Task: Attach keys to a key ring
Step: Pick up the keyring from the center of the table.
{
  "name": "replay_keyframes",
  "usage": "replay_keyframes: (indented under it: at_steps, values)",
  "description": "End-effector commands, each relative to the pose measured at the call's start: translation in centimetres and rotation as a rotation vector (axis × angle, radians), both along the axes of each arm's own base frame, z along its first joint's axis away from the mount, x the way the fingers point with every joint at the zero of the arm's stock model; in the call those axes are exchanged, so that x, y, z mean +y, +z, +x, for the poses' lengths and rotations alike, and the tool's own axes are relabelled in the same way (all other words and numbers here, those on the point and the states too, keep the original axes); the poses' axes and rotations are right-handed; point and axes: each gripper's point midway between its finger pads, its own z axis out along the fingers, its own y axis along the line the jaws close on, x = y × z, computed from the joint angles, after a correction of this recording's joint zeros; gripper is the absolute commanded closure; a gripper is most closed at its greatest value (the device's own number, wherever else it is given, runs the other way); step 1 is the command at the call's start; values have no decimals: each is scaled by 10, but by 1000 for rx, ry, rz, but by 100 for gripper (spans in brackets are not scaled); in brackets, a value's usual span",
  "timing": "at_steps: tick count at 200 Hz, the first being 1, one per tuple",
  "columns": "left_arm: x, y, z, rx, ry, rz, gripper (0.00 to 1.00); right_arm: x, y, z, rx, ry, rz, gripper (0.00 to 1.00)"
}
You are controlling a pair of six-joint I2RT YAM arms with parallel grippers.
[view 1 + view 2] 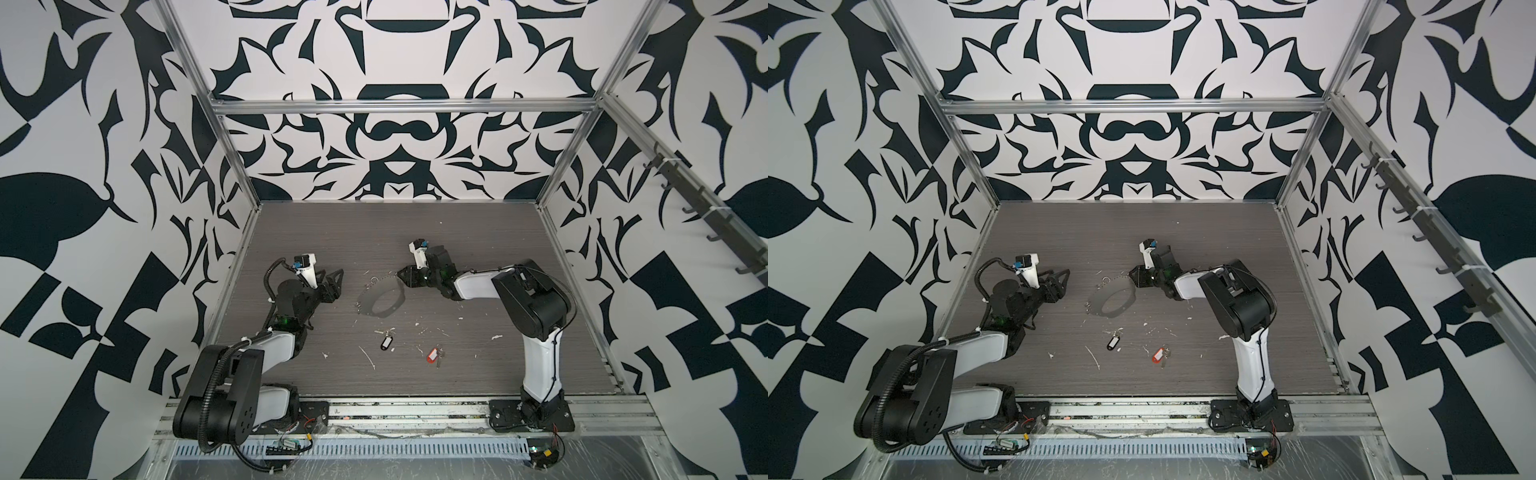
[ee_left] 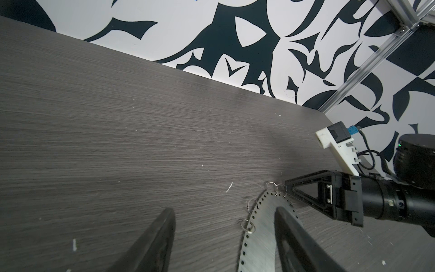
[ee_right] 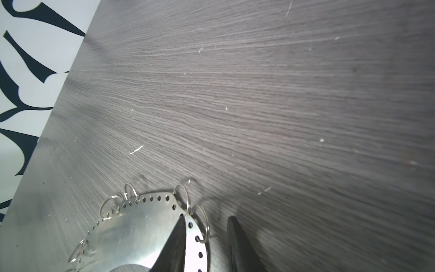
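Right jaws part open astride rim of thin round grey metal key ring (image 3: 131,230); left jaws open, empty. Advise closing clear of wire loops (image 3: 201,223)

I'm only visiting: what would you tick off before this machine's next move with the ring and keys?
1. Right pincer straddles the key ring rim: ok.
2. Right pincer clamped on it: not ok, jaws apart.
3. Left pincer open, empty: ok.
4. Black-tag keys lying free on the table: ok.
5. Red-tag keys lying free: ok.
6. Key ring lying flat: ok.
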Motion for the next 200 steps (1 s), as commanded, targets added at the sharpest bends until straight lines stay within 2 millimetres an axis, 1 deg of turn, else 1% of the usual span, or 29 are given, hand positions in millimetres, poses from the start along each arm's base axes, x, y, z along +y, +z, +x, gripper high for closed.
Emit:
replay_keyframes:
  at_steps: [1, 30, 69, 105, 121, 153, 200]
  values:
    - [-1, 6, -2, -26, -4, -11, 30, 12, 12, -1, -12, 27, 32, 70]
    - [-2, 6, -2, -26, -7, -9, 30, 12, 14, -3, -13, 25, 31, 71]
    - [-3, 6, -2, -29, -8, -7, 30, 10, 6, 1, -7, 13, 5, 74]
    - [-3, 6, -2, -29, -9, -6, 30, 10, 5, 1, -2, 12, -1, 82]
    - [-3, 6, -2, -30, -8, -6, 29, 9, 6, 2, -6, 7, -3, 86]
    - [-5, 7, -3, -34, -20, -4, 27, 7, 12, 0, -18, 4, -2, 100]
    - [-12, 9, -6, -53, -54, 4, 27, 5, 26, -5, -61, 27, 4, 100]
